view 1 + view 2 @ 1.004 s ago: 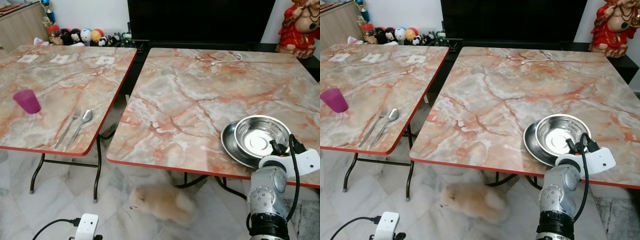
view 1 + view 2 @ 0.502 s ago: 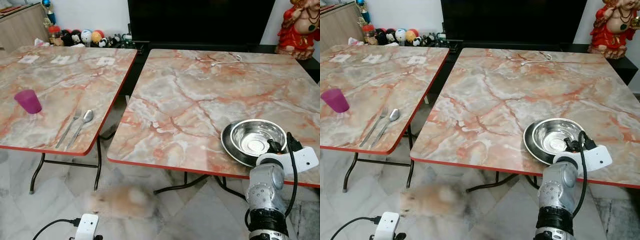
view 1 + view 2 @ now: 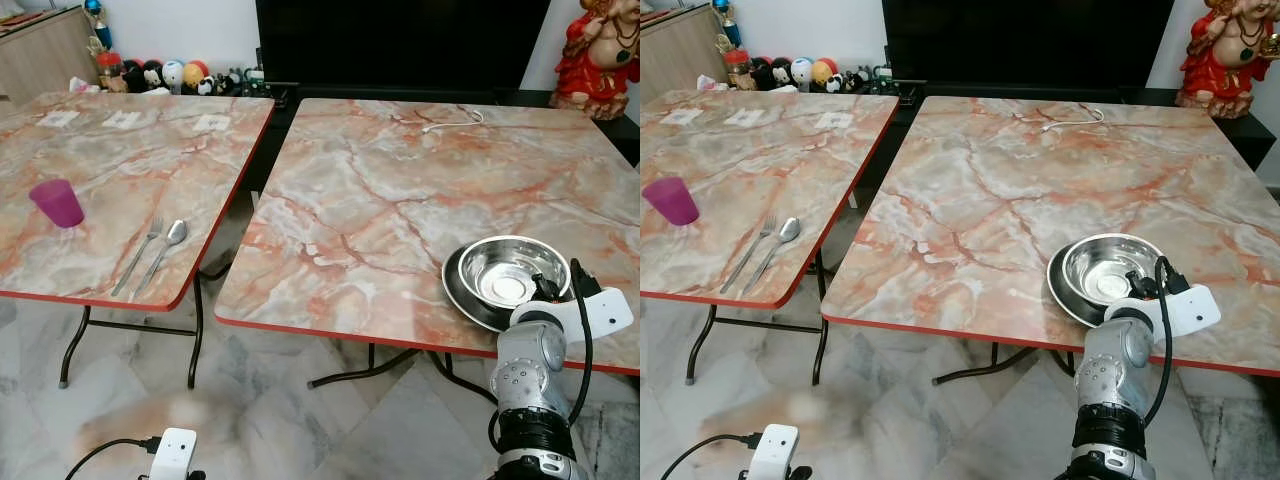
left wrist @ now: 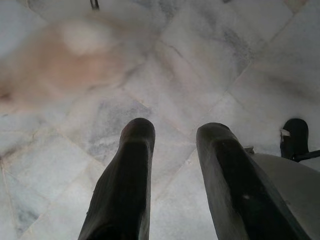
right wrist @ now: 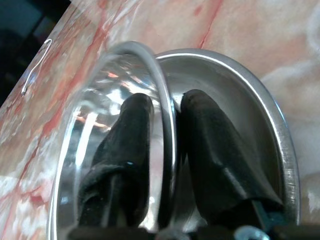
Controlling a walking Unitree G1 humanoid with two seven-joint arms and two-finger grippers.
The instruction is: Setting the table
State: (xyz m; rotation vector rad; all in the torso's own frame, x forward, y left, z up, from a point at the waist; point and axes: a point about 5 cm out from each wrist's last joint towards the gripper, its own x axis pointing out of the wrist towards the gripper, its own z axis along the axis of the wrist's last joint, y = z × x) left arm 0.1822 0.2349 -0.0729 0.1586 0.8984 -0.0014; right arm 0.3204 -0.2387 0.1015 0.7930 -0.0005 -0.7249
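Note:
A shiny steel bowl (image 3: 508, 272) sits inside a wider steel plate (image 3: 456, 287) near the front right edge of the right marble table (image 3: 380, 190). My right gripper (image 5: 167, 105) is shut on the bowl's rim, with one finger (image 5: 125, 140) inside the bowl and the other (image 5: 215, 145) outside it, over the plate. On the left table (image 3: 110, 160) stand a purple cup (image 3: 56, 203), a fork (image 3: 140, 253) and a spoon (image 3: 165, 248). My left gripper (image 4: 172, 132) hangs open over the marble floor, holding nothing.
A blurred, pale furry animal (image 3: 170, 415) moves on the floor in front of the left table. A white cable (image 3: 452, 121) lies at the far side of the right table. A red statue (image 3: 600, 50) stands at the back right. A narrow gap separates the tables.
The bowl has come down from a raised tilt and now rests lower in the plate. The furry animal has moved left across the floor, out from under the right table.

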